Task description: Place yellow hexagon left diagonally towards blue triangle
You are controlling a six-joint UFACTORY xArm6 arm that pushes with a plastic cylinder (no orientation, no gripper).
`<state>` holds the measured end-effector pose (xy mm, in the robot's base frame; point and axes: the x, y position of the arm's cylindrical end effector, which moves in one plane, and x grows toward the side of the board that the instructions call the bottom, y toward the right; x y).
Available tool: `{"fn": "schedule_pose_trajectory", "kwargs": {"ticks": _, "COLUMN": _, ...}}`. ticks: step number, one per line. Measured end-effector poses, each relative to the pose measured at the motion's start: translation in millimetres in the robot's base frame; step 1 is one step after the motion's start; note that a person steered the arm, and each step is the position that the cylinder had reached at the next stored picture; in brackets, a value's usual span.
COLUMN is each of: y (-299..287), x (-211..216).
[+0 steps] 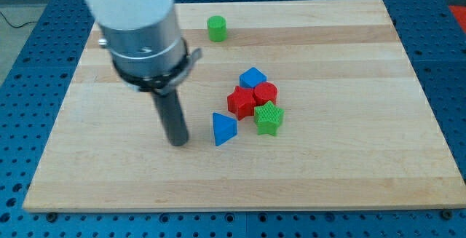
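Wooden board (328,172), my tip (178,143) just left of blue triangle (223,129), yellow hexagon unseen.

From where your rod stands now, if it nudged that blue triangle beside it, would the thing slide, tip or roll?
Probably slide: the blue triangle sits flat on the smooth wooden board. It looks small, stiff and light, so a gentle nudge should do. My tip is just to its left in the view; pushed off-centre, it would likely swivel, and it may bump the green star.
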<state>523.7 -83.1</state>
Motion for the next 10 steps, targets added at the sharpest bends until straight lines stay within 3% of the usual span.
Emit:
{"fn": "schedule_pose_trajectory", "kwargs": {"ticks": 2, "y": 56, "x": 0}}
{"fn": "schedule_pose_trajectory", "kwargs": {"ticks": 4, "y": 43, "x": 27}}
{"fn": "schedule_pose_trajectory", "kwargs": {"ticks": 5, "y": -11, "x": 10}}
{"fn": "schedule_pose_trajectory", "kwargs": {"ticks": 7, "y": -132, "x": -115}}
{"fn": "schedule_pose_trajectory", "kwargs": {"ticks": 8, "y": -130, "x": -147}}
{"fn": "schedule_pose_trajectory", "kwargs": {"ticks": 9, "y": -93, "x": -128}}
{"fn": "schedule_pose_trajectory", "kwargs": {"ticks": 10, "y": -55, "x": -75}}
